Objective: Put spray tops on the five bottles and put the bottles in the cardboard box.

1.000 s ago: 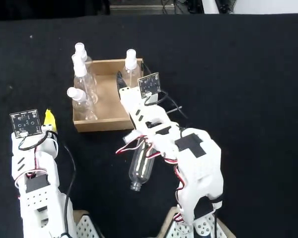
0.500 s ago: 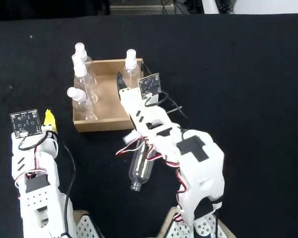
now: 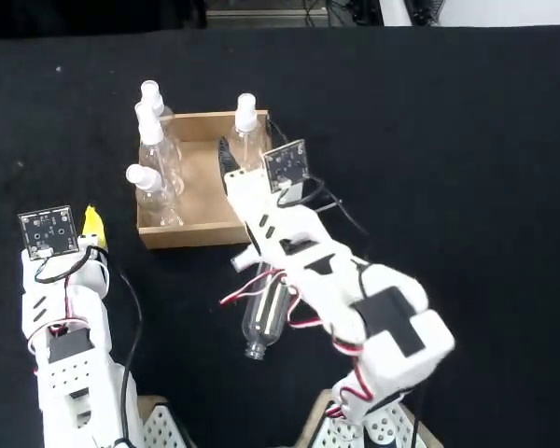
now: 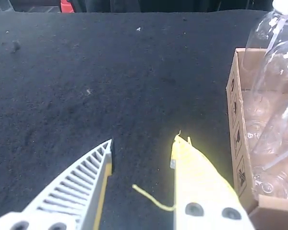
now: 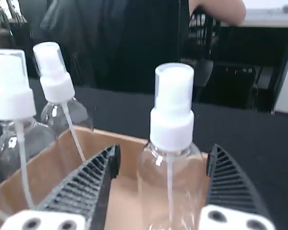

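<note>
The left gripper hangs open, the cardboard box just beside it. The right gripper, jaws spread, straddles a capped bottle standing in the box. Under that arm lies an uncapped bottle, probably the next job: back out cleanly, then grasp it.

The left arm and right arm are white plastic segments with black panels and loose cables (red, white, black). Each wrist bears a dark square circuit board. The left gripper pairs a white ribbed finger with a yellow finger; the right gripper has black ribbed fingers.
</note>
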Controlling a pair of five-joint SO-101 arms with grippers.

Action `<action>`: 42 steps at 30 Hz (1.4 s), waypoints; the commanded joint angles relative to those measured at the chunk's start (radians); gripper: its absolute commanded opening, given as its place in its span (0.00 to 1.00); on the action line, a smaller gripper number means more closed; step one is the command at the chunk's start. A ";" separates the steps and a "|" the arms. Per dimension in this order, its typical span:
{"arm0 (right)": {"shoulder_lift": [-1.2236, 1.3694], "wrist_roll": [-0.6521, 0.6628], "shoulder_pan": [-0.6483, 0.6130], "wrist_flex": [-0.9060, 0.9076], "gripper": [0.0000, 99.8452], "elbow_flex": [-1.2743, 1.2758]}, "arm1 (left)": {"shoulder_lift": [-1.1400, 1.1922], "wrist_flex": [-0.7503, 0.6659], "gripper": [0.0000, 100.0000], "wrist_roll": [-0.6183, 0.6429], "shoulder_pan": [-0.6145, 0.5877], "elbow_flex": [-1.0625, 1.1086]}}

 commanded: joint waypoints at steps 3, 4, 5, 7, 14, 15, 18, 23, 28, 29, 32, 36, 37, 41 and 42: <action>-0.220 -0.006 -0.014 0.178 0.25 0.028 | -0.015 0.003 0.18 -0.002 0.005 0.024; -0.252 -0.006 -0.014 0.209 0.25 0.039 | -0.015 0.003 0.18 -0.002 0.005 0.024; -0.286 -0.005 -0.009 0.241 0.25 0.058 | -0.015 0.003 0.18 -0.002 0.005 0.024; -0.364 -0.003 0.011 0.295 0.25 0.102 | -0.015 0.005 0.18 -0.002 0.005 0.024; -0.766 -0.006 0.064 0.647 0.25 0.280 | -0.015 0.005 0.18 -0.002 0.005 0.024; -0.834 -0.006 0.071 0.752 0.25 0.282 | -0.015 0.005 0.18 -0.002 0.005 0.024; -1.017 0.000 0.092 1.100 0.25 0.228 | -0.015 0.005 0.18 -0.002 0.005 0.024; -1.230 0.002 0.176 1.533 0.25 0.076 | -0.015 0.005 0.18 -0.002 0.005 0.024; -1.282 0.123 0.273 1.695 0.25 0.019 | -0.012 0.005 0.18 -0.002 0.005 0.024; -1.277 0.189 0.275 1.729 0.25 0.013 | -0.012 0.005 0.18 -0.002 0.005 0.024; -1.251 0.358 0.275 1.850 0.25 -0.019 | -0.012 0.005 0.18 -0.002 0.005 0.024; -1.219 0.540 0.269 1.990 0.25 -0.059 | -0.014 0.005 0.18 -0.002 0.002 0.024; -1.214 0.594 0.245 2.016 0.25 -0.064 | -0.015 0.005 0.18 -0.002 -0.001 0.024; -1.173 0.827 0.080 2.131 0.25 -0.065 | -0.015 0.000 0.18 0.002 -0.015 0.022; -1.152 0.868 0.034 2.157 0.25 -0.065 | -0.015 0.000 0.18 0.002 -0.030 0.021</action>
